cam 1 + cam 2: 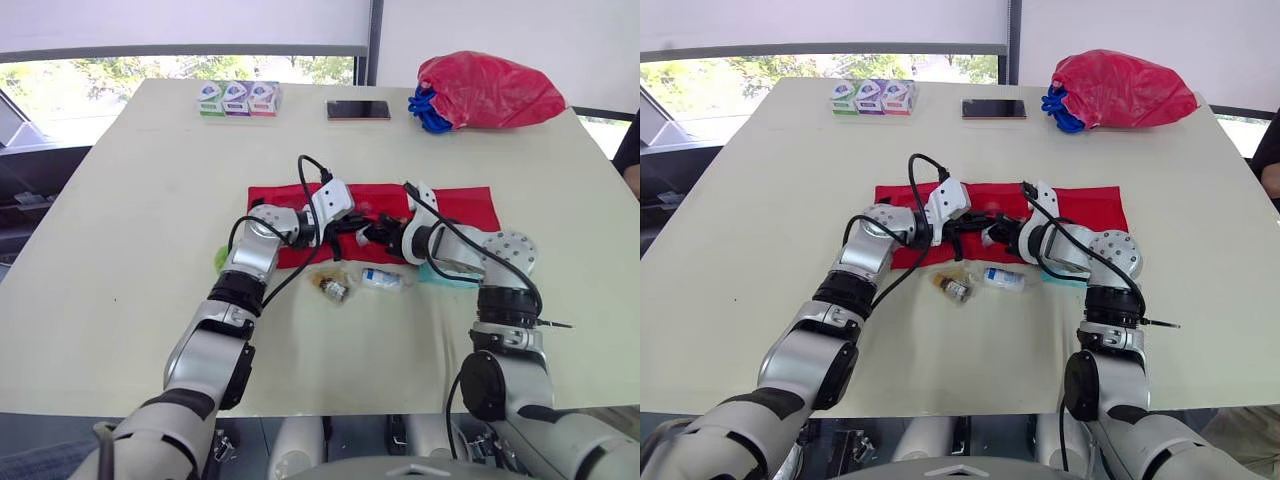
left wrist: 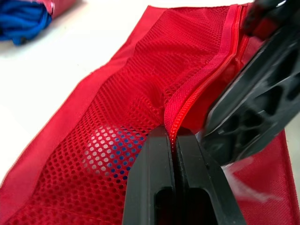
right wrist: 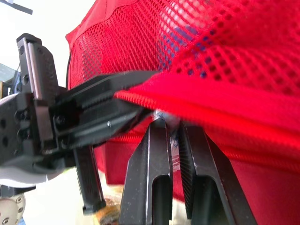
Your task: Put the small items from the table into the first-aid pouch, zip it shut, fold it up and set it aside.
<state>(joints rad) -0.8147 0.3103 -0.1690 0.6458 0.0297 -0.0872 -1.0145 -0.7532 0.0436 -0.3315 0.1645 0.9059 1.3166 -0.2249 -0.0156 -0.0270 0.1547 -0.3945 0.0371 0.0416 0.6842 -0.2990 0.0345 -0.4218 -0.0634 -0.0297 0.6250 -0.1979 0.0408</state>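
Pouch (image 1: 470, 205) lies open and flat in the middle of the table (image 1: 150, 200), mesh side up. Left gripper (image 2: 171, 133) is clamped tight on the zipper (image 2: 206, 79) edge of the mesh pocket. Right gripper (image 3: 171, 124) is right at that opening, fingers nearly together, pinching a clear packet (image 3: 175, 138). Vial (image 1: 381, 278) and brown packet (image 1: 332, 287) lie just in front of the pouch.

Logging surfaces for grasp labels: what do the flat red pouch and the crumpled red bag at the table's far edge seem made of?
Flat red pouch: matte fabric with an open mesh panel; its holes show something blue and white behind. Its red zipper looks like a plastic coil. Crumpled red bag: probably thin plastic film, judging by its shiny creases, though coated fabric is possible.
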